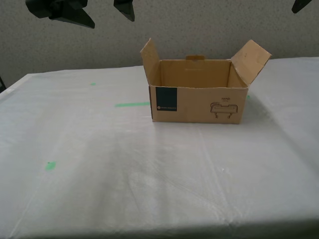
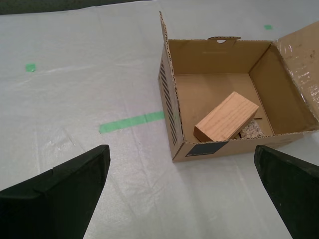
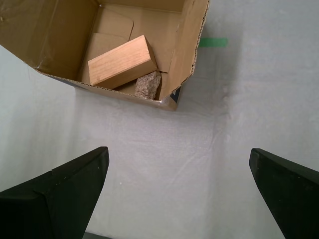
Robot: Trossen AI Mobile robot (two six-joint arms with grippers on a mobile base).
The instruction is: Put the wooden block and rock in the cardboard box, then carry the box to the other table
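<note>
- Wooden block [image 3: 122,62] inside the cardboard box [image 1: 197,103], lying tilted on the box floor with one end propped up, seen in both wrist views.
- Rock [image 3: 148,84] also inside the box, touching the block and partly tucked under its raised end, close to the front wall.
- Box standing upright on the worktop [image 1: 124,169], flaps up at either end, navy label and small line drawing facing the exterior camera.
- Worktop covered in a wrinkled, glossy greyish-white sheet; a strip of green tape [image 1: 132,104] just beside the box on the exterior view's left, a smaller green mark [image 1: 50,165] well apart, nearer the camera.
- First tool [image 3: 179,191] spread wide, holding nothing, above bare sheet near a front corner of the box, apart from it.
- Second tool [image 2: 182,191] likewise spread wide and empty, looking down into the box from near its other front corner, not touching it.
- Dark arm parts along the top edge of the exterior view, clear of the box; cannot tell there which arm is which.
</note>
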